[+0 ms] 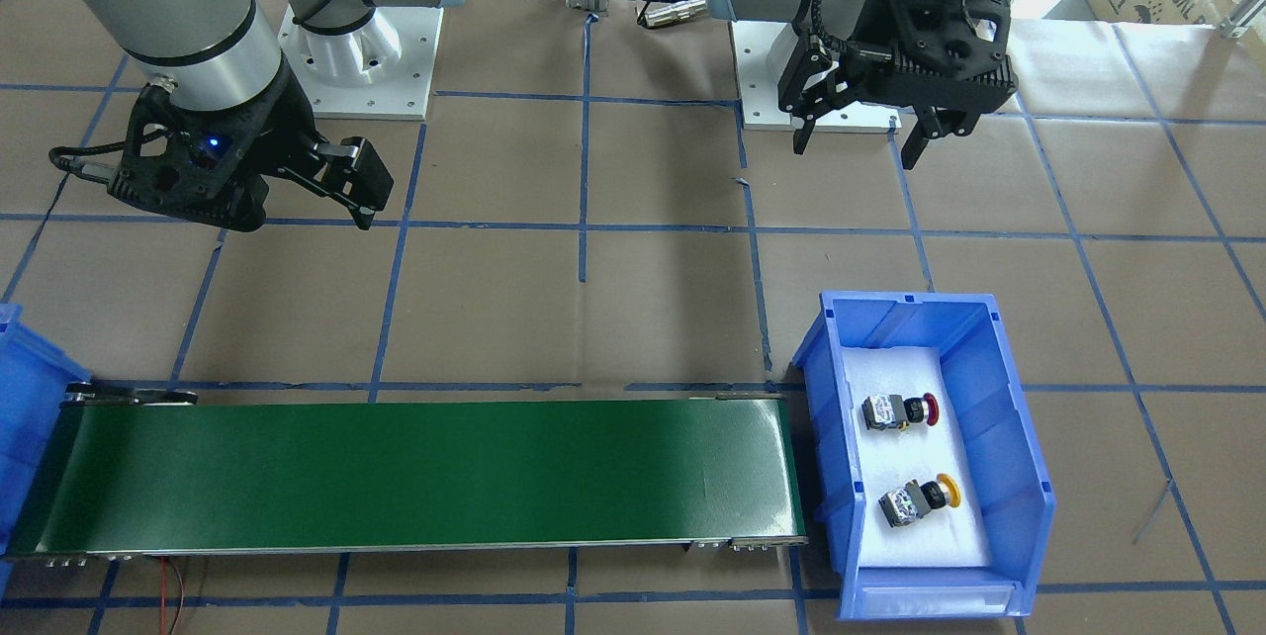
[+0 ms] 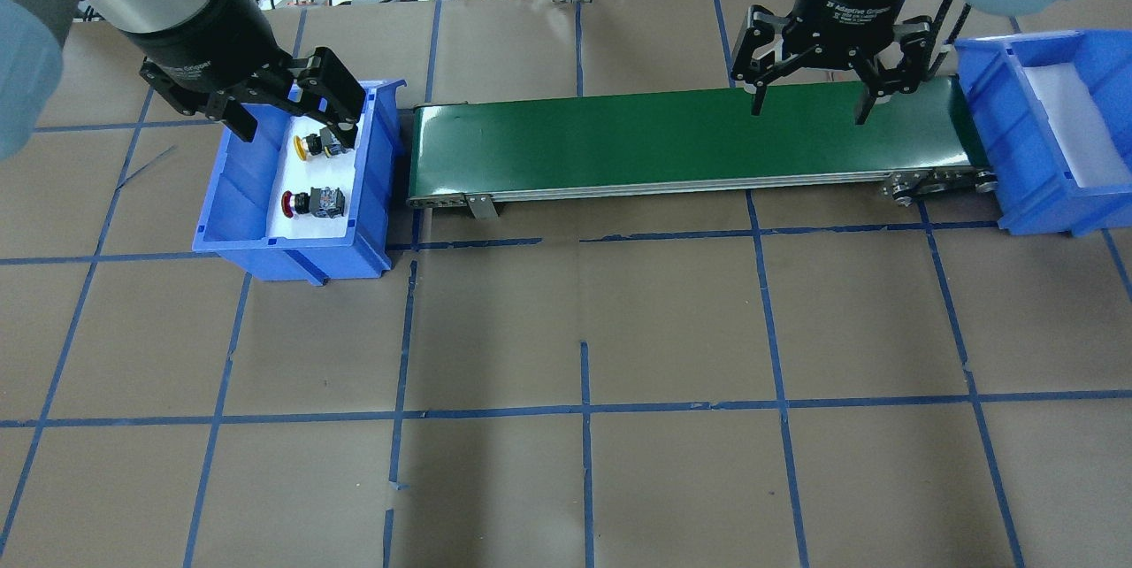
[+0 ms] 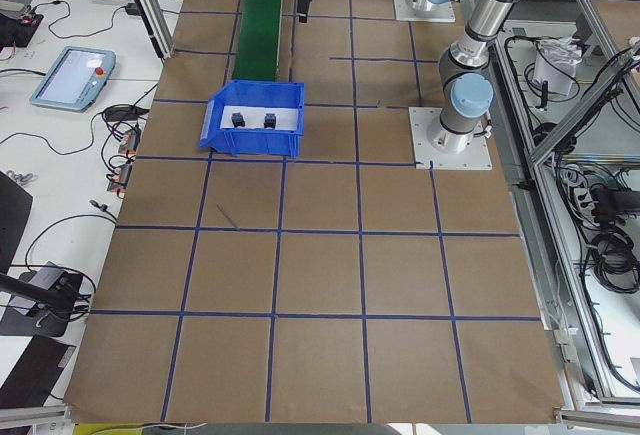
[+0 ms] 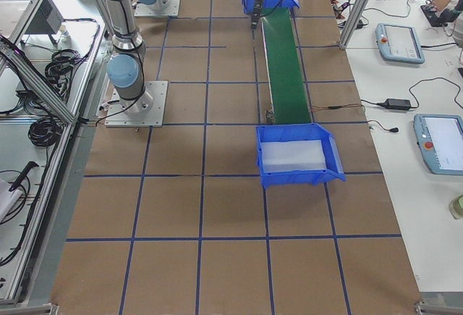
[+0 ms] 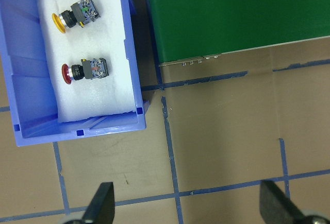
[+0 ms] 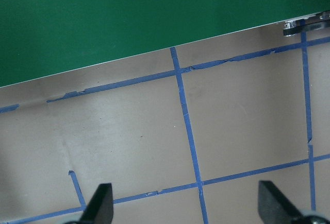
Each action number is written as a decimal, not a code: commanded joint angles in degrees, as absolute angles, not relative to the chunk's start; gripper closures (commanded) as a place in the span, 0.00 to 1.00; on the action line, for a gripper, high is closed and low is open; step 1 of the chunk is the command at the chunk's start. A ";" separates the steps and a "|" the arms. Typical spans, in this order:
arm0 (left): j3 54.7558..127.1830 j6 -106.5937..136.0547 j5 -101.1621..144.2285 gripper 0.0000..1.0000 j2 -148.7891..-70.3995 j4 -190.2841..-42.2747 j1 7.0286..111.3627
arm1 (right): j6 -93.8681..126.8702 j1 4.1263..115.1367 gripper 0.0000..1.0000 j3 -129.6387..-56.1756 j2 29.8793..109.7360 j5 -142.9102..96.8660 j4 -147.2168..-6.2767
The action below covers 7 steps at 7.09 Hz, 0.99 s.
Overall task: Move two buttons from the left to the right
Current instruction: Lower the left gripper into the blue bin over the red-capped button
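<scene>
Red button (image 5: pixel 82 70) and yellow button (image 5: pixel 75 17) lie in the left bin (image 5: pixel 131 54), both claws spread and empty
The two rest on their sides, apart, on white foam, beside the green belt (image 5: pixel 232 13); the left gripper (image 2: pixel 296 121) hangs near the bin, the right gripper (image 2: pixel 807 111) near the belt's other end. The buttons look small, light and rigid; the round caps may slip, so I would pinch across the flat-sided grey block
</scene>
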<state>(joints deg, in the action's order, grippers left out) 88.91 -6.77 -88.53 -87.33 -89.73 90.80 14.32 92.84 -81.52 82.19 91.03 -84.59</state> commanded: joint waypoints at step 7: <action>90.17 -22.41 -87.18 0.00 -91.47 -86.94 88.69 | 14.15 92.72 0.00 -81.56 82.00 91.32 -84.90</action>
